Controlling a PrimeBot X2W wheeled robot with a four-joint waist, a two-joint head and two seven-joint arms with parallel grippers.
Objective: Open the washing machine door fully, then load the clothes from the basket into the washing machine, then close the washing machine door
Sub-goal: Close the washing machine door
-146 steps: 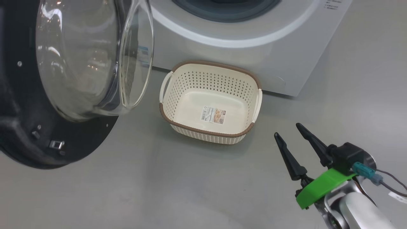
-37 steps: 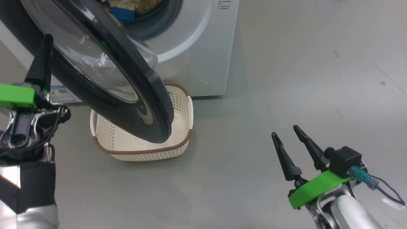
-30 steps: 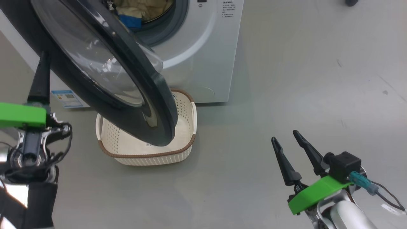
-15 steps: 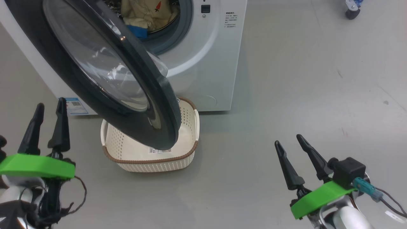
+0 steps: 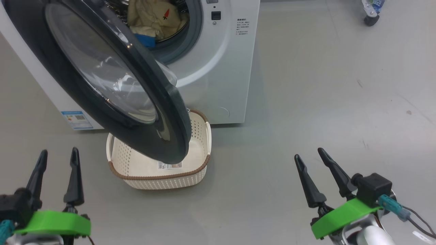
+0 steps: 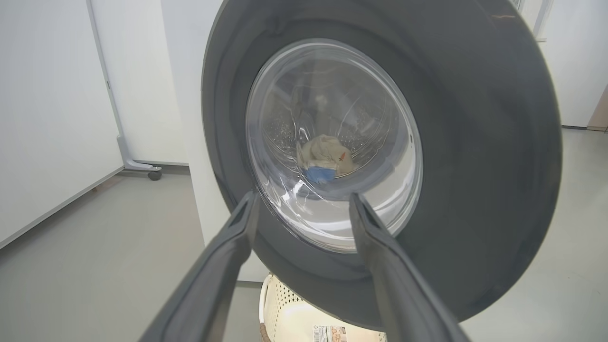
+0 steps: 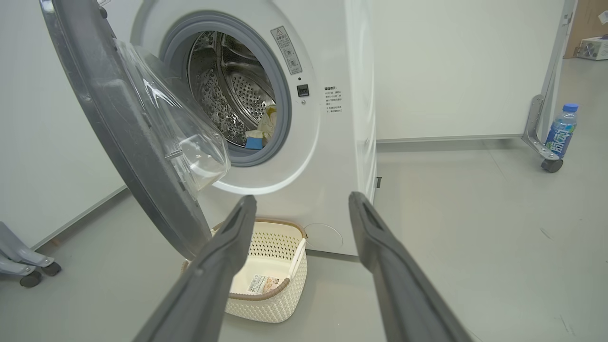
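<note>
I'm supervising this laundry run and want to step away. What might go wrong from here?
1. The pale cream garments with a blue patch lie near the front edge of the drum; the round black-ringed glass door could pinch them against the grey rubber gasket.
2. That door hangs half open above the cream perforated plastic basket; its swing could clip the rim.
3. Neither the left gripper nor right gripper holds the door; it may drift.

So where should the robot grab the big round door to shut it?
Probably the black rim of the washing machine door at its free edge, the part nearest the robot, where it swings widest. The left gripper faces the door's flat outer side, so coming from there suits; the inner side bulges with glass.
</note>
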